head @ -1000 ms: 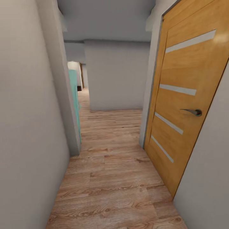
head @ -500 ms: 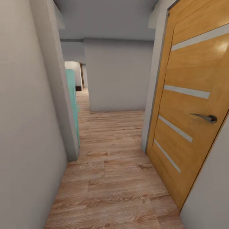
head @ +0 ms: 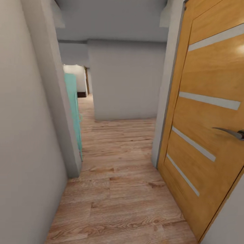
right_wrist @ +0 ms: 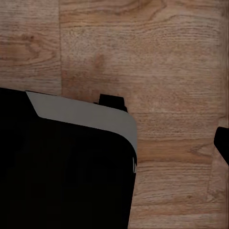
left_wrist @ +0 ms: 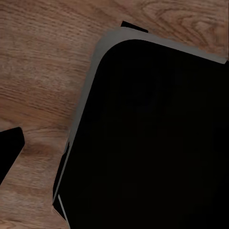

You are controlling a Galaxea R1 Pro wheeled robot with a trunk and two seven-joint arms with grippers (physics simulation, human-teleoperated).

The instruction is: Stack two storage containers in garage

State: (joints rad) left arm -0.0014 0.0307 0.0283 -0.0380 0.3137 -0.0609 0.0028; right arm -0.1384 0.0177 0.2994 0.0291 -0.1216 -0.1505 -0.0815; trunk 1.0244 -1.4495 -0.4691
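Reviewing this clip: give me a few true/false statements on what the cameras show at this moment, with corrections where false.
1. The robot faces a narrow corridor with a wood plank floor. True.
2. An orange-wood door with pale horizontal strips stands on the right of the head view. True.
3. That door has a round brass knob. False: it has a dark grey lever handle.
4. A teal panel shows past the left wall's corner. True.
5. The corridor floor is dark grey concrete. False: it is light wood planks.
6. The right wrist view looks at a brick wall. False: it looks down on wood planks and a dark rounded body.
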